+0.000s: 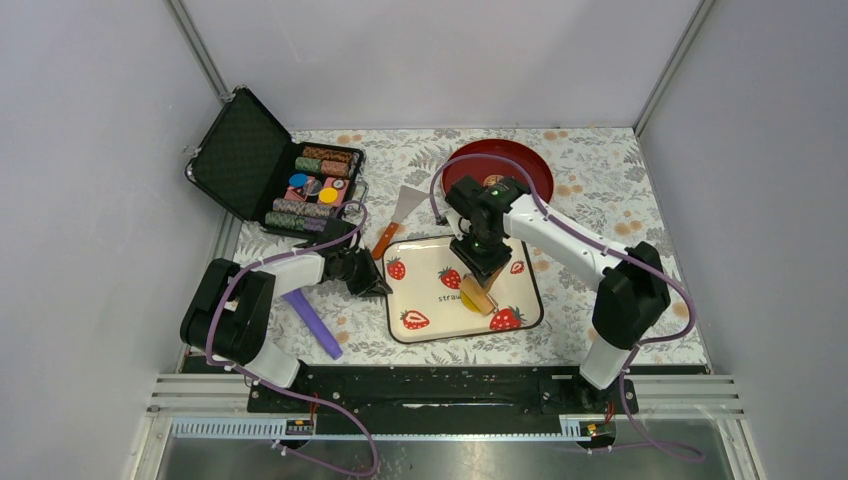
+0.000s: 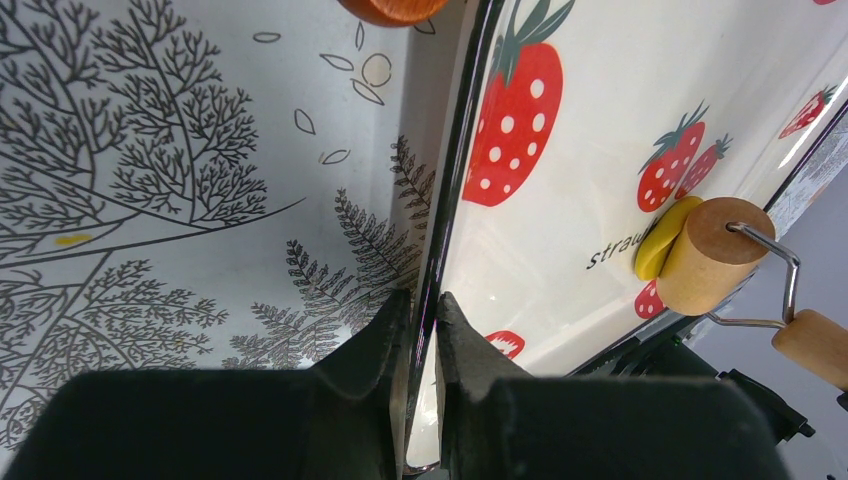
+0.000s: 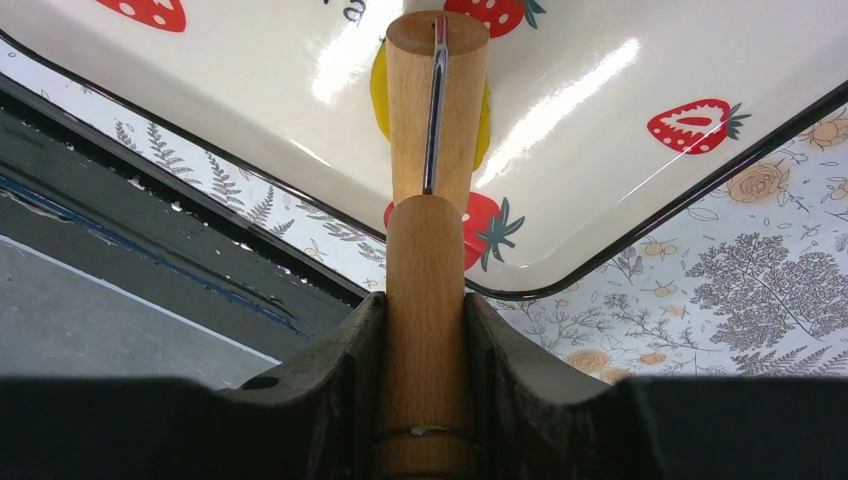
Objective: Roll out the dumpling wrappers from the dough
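The dough (image 1: 468, 302) is a flat bright-yellow patch on the white strawberry-print tray (image 1: 430, 272), near its front middle. A small wooden roller (image 1: 480, 297) lies on top of it and hides most of it. My right gripper (image 1: 478, 268) is shut on the roller's wooden handle (image 3: 425, 290). In the right wrist view the dough (image 3: 379, 85) peeks out on both sides of the roller head (image 3: 410, 110). My left gripper (image 2: 424, 302) is shut on the tray's black left rim (image 2: 450, 180). The left wrist view shows the dough (image 2: 658, 240) under the roller (image 2: 712, 257). No separate wrapper disc shows.
An open black case of poker chips (image 1: 300, 180) sits at the back left. A red plate (image 1: 520, 165) is behind the tray. A scraper with an orange handle (image 1: 398, 215) lies by the tray's back-left corner. A purple tool (image 1: 315, 322) lies front left.
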